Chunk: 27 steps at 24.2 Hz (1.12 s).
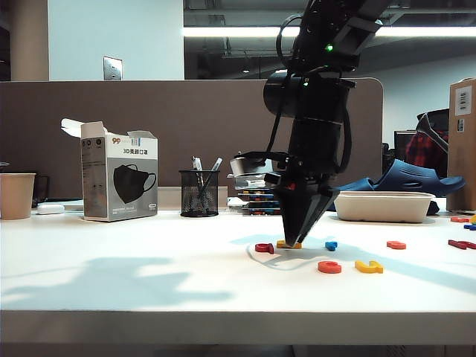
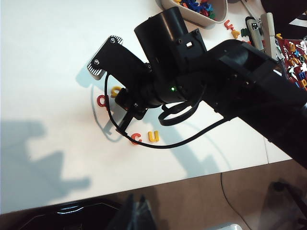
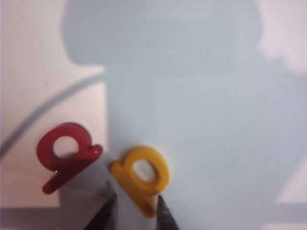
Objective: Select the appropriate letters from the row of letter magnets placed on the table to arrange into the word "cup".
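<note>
Right end effector (image 3: 135, 211) tips straddle the small yellow plastic letter (image 3: 142, 178) on the white desk (image 1: 149, 260), fingers partly spread, not pinching. Left end effector tips show in the left wrist view.

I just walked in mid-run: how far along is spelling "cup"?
Done: orange-red c and yellow u lie side by side in front. In hand: right gripper is straddling the yellow p beside the dark red letter. Left: lifting p, placing it after u. Left gripper is visible in the left wrist view.

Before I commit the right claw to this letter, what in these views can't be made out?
- Right claw contact with the yellow letter: only the fingertips show in the right wrist view; in the exterior view the claw covers the letter.
- Left claw: only blurred tips show, in the left wrist view.
- Blue letter: too small to read in the exterior view.
</note>
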Motion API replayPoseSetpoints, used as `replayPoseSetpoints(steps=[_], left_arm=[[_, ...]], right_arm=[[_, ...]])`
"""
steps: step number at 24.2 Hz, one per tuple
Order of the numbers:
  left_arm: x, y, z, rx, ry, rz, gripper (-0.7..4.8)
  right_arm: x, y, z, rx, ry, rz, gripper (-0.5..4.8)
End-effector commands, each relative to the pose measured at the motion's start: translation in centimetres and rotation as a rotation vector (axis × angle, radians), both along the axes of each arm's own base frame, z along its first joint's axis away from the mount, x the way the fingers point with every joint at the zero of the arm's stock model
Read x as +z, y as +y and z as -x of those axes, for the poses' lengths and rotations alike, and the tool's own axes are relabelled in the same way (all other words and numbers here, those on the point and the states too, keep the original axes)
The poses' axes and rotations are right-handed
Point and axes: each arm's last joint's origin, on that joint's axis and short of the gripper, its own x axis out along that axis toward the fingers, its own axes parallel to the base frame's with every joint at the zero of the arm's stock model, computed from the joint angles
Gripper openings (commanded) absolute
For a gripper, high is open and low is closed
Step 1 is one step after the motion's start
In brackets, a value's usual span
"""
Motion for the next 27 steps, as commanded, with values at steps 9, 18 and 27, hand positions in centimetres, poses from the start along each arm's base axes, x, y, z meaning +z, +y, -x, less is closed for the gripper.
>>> replayPoseSetpoints(steps=[9,18,27], left_arm=[[0.16,0.09,0.06,0.004,-0.006,0.006,-0.05],[0.16,0.09,0.06,0.004,-0.006,0.006,-0.05],[0.16,0.09,0.06,0.004,-0.006,0.006,-0.05]], right_arm=[[0.23,0.09,0.00,0.001,-0.005,-0.005,1.19],[0.26,0.10,-0.10,0.105,-0.042,0.028,1.81],[0.26,0.16,-0.06,0.207,-0.051,0.028,1.81]])
